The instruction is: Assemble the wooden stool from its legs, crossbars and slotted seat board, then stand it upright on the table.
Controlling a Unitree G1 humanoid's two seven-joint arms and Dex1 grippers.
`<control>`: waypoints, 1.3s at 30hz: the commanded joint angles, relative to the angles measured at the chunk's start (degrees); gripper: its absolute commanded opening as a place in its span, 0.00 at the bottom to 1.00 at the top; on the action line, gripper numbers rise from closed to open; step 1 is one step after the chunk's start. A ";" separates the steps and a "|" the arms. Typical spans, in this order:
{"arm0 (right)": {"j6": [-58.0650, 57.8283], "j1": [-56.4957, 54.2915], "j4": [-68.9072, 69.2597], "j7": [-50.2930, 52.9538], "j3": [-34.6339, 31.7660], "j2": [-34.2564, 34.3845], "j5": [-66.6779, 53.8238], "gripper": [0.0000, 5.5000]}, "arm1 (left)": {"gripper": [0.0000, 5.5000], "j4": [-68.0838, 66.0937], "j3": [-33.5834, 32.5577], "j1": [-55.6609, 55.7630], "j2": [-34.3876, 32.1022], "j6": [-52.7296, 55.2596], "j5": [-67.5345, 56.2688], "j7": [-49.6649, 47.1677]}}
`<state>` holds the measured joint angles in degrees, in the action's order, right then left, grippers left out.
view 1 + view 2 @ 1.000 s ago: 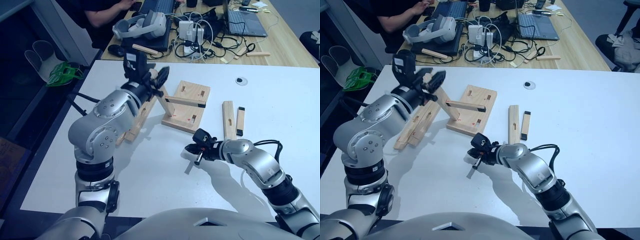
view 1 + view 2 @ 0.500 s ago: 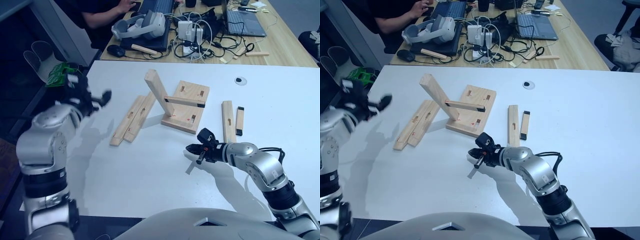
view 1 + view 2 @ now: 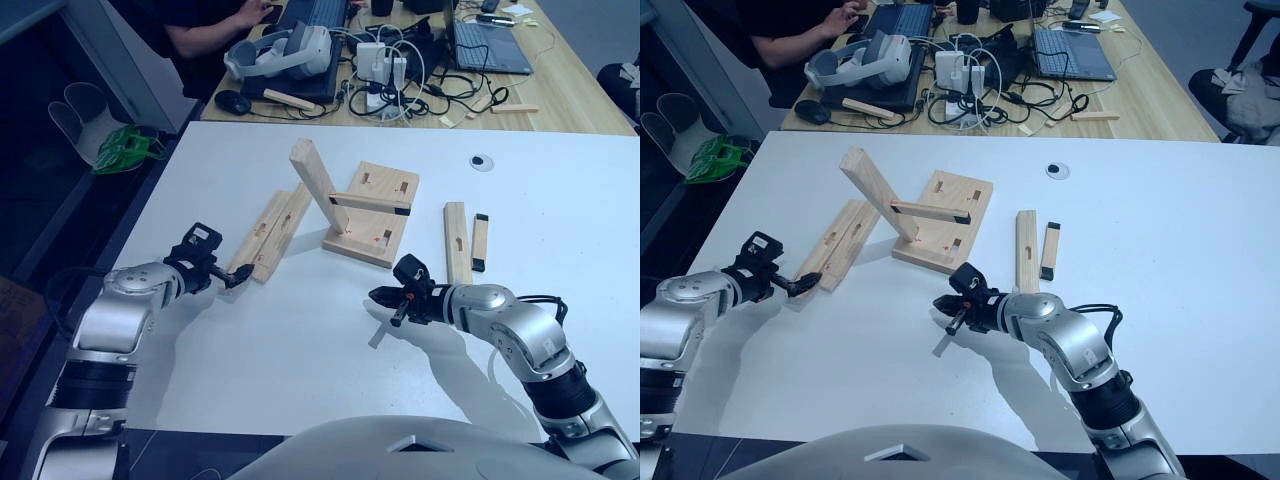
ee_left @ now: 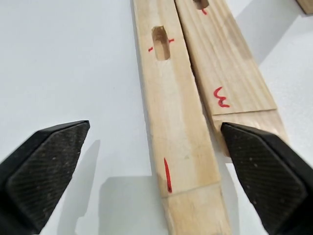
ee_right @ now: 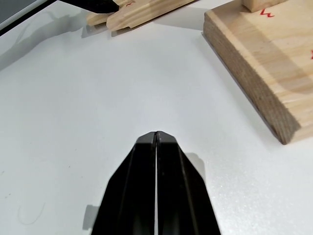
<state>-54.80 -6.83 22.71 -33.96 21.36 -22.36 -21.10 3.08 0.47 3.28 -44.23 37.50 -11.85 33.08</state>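
Seat board (image 3: 372, 215) at centre, one leg (image 3: 318, 183) slotted in and leaning — the left gripper (image 3: 232, 279), having let it go, now straddles, wide open, the near end of the spare legs (image 3: 268, 232) at centre-left, likely the next pick; right gripper (image 3: 385, 298) below the board, closed, empty.

We see table (image 3: 300, 360) plain white | seat board (image 3: 388, 222) pale wood, small red marks | two lying legs (image 4: 171, 122) pale grained wood, red pen marks | short crossbar (image 3: 481, 243) pale, black ends | left gripper (image 4: 155, 126) pads (image 4: 44, 166) black, fine cross-hatch | right gripper (image 5: 156, 136) plain black
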 commanded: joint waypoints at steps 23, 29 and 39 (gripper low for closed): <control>-0.08 -2.15 -0.67 1.11 -0.23 1.36 -0.11 0.00 | 0.45 -9.65 3.68 1.94 3.70 2.53 3.02 2.31; 0.03 -2.53 -0.97 1.00 -0.19 1.51 -0.06 0.00 | 0.38 -9.10 3.13 1.03 4.63 2.52 2.87 1.79; 1.03 -2.81 -2.14 0.59 -0.45 1.41 0.05 0.00 | 0.38 -7.71 -0.77 2.44 9.51 -2.02 1.52 -1.69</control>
<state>-54.02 -8.94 21.00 -33.17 21.28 -20.79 -21.03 -4.66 -0.41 5.90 -35.58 35.55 -9.83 30.69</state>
